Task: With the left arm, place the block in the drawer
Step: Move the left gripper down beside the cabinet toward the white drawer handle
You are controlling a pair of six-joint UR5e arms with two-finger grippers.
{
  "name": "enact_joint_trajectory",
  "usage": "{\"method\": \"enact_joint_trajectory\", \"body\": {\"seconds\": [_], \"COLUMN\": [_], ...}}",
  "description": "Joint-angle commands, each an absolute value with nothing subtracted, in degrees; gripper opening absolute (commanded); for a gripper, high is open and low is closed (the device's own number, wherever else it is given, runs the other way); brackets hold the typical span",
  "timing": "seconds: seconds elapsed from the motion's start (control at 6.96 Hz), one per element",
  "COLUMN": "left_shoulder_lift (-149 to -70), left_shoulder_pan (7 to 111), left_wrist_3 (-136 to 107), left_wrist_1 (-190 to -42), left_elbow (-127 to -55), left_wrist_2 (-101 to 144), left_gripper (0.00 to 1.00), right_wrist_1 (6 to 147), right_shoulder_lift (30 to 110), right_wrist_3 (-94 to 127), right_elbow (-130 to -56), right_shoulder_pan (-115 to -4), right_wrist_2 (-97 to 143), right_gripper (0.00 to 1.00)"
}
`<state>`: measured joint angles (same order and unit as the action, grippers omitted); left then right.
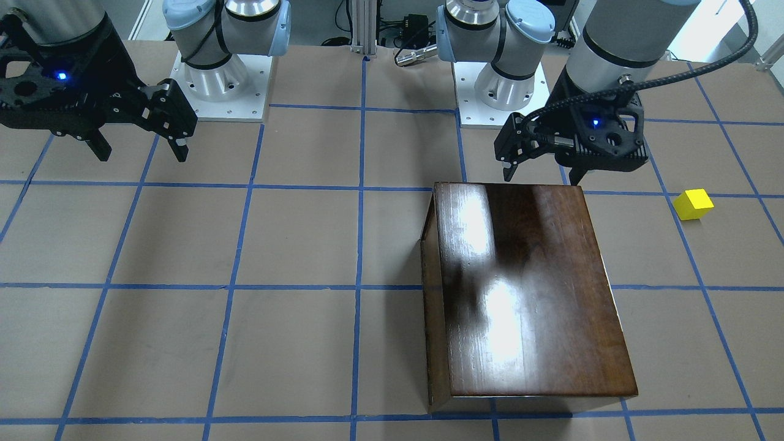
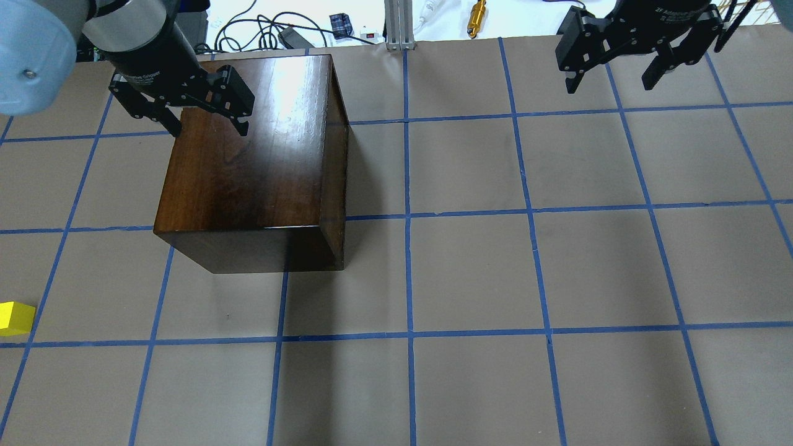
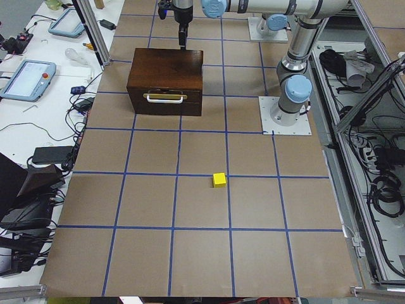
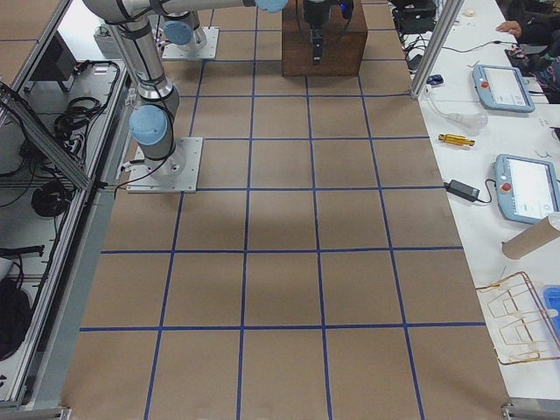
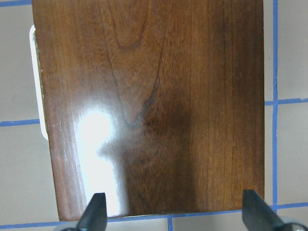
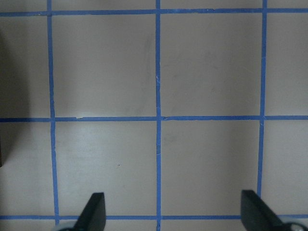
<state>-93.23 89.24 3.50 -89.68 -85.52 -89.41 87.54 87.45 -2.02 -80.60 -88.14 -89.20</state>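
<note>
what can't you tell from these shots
- Drawer inside: it is shut in the box. Its front shows only in the exterior left view, and small.
- Block: cut by the left edge in the overhead view, and not seen in the exterior right view.
- Left gripper: in the left wrist view only its fingertips show, at the bottom edge.

Robotics lab, taped-grid table (image 3: 190, 209) (teach pendants (image 3: 25, 79) beside)
</note>
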Motion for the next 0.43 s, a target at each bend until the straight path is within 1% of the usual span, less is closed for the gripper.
{"method": "enact_joint_trajectory", "body": {"seconds": [0.0,0.29], "left_shoulder_lift": [-92.99,-92.9], "left_shoulder_pan": [89.38,88.86], "left_wrist_3": [3.25,3.51], "left_wrist_1": [-89.65,-89.65], "left_elbow": [-85.43,-85.78], "left_wrist_2": [-90.0,-90.09], "left_gripper": [1.0,1.0], "right_wrist_1": [87.54,87.54], "right_shoulder_lift": [87.36,87.36], "right_wrist_3": [-2.02,-2.02], "right_elbow": [-80.6,-80.6], "right_shoulder_pan": [-88.15,-88.15], "right_wrist_2": [-89.21,-89.21], "right_gripper": [1.0,1.0]}}
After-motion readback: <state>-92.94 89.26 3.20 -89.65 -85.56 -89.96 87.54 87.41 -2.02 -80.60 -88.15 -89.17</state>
